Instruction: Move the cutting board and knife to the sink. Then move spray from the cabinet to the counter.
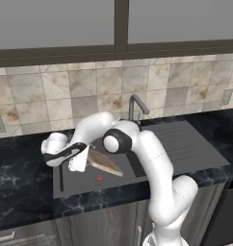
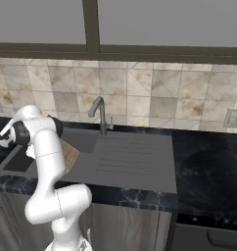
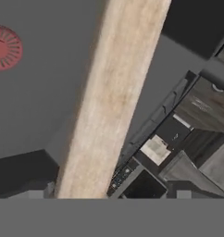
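1. Over the left basin of the sink (image 1: 186, 144), the gripper (image 1: 77, 162) is held low beside the upper end of the cutting board (image 1: 105, 163). The arm is folded across the counter (image 1: 22, 178) in front of the faucet (image 1: 135, 105).
2. Position of the board: it is seen inside the basin, tilted rather than flat. Its lower end lies near the red drain (image 1: 99, 178) and its upper end is raised toward the hand.
3. State of the hand: in the hand view the two tips are seen set wide apart. The board runs up between them, close to one tip and clear of the other, so nothing is judged to be gripped.
4. Step in hand, as judged: the board is being left in the sink, and the hand is to be withdrawn.
5. Good practice for this step: the jaws should be kept fully spread and the hand lifted straight away along the fingers' own line, so that the leaning board is not dragged or tipped out over the rim.
6. Risk: a sideways swing could catch the raised end. The faucet and the basin wall should also be cleared before any wider move is begun.
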